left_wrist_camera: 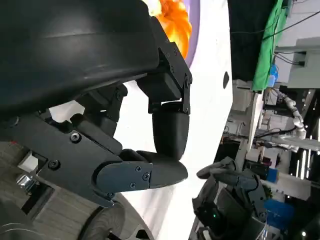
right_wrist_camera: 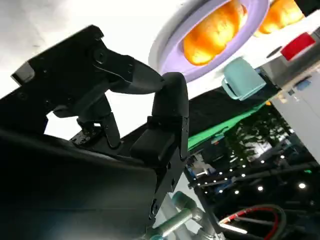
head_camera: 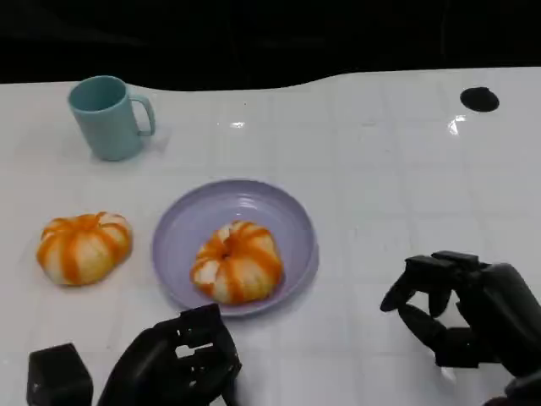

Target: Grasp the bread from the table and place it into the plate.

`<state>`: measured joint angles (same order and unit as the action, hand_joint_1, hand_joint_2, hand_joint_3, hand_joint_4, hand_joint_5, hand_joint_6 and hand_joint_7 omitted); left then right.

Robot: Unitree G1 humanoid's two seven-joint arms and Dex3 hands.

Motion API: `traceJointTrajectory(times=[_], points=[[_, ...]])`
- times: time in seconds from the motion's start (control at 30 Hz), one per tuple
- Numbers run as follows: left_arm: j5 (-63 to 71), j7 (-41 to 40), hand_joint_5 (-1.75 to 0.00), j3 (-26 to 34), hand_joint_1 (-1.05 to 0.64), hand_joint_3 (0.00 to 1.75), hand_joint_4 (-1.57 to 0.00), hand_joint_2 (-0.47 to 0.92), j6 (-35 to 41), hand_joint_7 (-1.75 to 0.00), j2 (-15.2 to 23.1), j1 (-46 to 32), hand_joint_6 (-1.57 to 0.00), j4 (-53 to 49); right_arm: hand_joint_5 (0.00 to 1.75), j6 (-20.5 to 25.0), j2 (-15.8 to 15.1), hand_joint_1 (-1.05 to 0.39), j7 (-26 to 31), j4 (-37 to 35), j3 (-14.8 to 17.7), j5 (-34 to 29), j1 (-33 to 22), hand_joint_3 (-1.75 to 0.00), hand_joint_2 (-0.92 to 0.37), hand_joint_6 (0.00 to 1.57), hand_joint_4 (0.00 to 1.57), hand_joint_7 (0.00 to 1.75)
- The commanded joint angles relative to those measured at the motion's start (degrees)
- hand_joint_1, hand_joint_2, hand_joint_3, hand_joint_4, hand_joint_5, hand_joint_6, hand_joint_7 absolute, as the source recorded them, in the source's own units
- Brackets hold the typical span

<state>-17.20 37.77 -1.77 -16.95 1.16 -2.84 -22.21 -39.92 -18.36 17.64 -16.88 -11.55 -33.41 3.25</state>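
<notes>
One bread point(head_camera: 237, 261) sits in the purple plate point(head_camera: 292, 222) mid-desk; the other bread point(head_camera: 84, 246) lies on the white desk point(head_camera: 397, 186) toward its left edge, near the teal mug point(head_camera: 108, 117). It looks round, ridged, glossy, likely light and soft, best cupped around its sides. Left hand point(head_camera: 176, 362) and right hand point(head_camera: 461, 309) hover at the near edge, fingers curled, holding nothing.

An orange-and-white striped round bread point(head_camera: 237, 261) is lying inside the shallow lavender plate point(head_camera: 182, 222) toward its near rim, while a second, matching bread point(head_camera: 84, 246) is resting on the white table just beside the plate.
</notes>
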Motion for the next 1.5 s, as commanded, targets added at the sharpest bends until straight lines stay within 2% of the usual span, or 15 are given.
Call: traceJointTrajectory(times=[0.03,0.23,0.53,0.9,1.5], points=[[0.1,-0.21,-1.75,0.59,-0.57,0.68,-0.77,0.66,0.09,-1.42,0.78,-0.04,-0.75,0.28,1.75,2.83,-1.28,-0.25,-2.68,4.87,1.22,1.11,-3.85,-1.18,-0.43,0.77,0.82,1.39],[-0.07,0.04,-1.75,0.69,-0.55,0.69,-0.77,0.65,-0.03,-1.42,0.9,-0.08,-0.75,0.21,1.75,3.37,-0.27,-0.23,-2.03,5.28,1.1,1.06,-5.65,-1.17,-0.43,0.79,0.84,1.41],[-0.34,0.55,-1.75,0.56,-0.55,0.68,-0.77,0.65,0.08,-1.42,1.05,-0.06,-0.75,0.35,1.75,-1.73,0.43,-0.25,5.6,-2.33,0.78,-1.5,-3.4,-1.25,-0.4,0.76,0.86,1.48],[-0.46,0.57,-1.75,1.1,-0.57,0.67,-0.78,0.66,-0.06,-1.4,1.26,0.28,-0.77,-0.43,1.75,-4.12,0.21,-0.26,9.78,-7.64,-0.23,-3.54,-0.94,-1.22,-0.42,0.75,0.85,1.5],[-0.11,0.59,-1.75,1.25,-0.58,0.66,-0.79,0.66,-0.21,-1.4,1.31,0.18,-0.78,-0.46,1.75,-5.43,0.07,-0.25,10.51,-8.89,-0.7,-3.86,-0.95,-1.24,-0.4,0.78,0.86,1.43]])
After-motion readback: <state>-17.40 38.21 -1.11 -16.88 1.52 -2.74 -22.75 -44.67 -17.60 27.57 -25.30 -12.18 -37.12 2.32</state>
